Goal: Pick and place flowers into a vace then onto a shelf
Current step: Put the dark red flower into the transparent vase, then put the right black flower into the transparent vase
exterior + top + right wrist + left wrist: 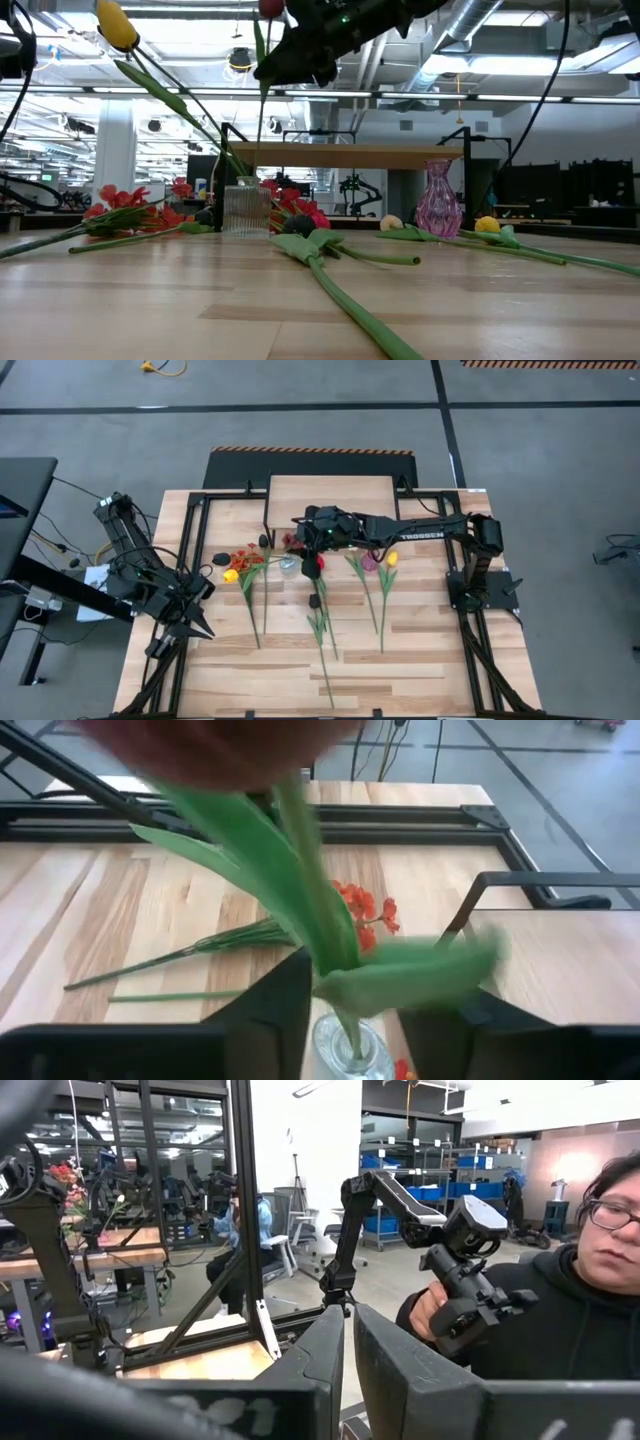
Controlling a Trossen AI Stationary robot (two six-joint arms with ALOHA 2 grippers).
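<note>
1. The right gripper (pixel 300 543) hung over the small clear ribbed glass vase (pixel 247 209), fingers apart with a red tulip's green stem (pixel 318 910) between them, stem end down in the vase; couldn't tell if they were touching it.
2. The other loose artificial flowers (pixel 380 575) lay scattered on the slatted wooden tabletop (pixel 420 660).
3. The light wood plank shelf on black legs (pixel 345 155) sat just behind the vase.
4. The left gripper (pixel 196 622) waited near the table's left edge, fingers clenched on nothing.

Person in dark hoodie (pixel 560 1320) beyond table; cables (pixel 60 550) on floor
</note>
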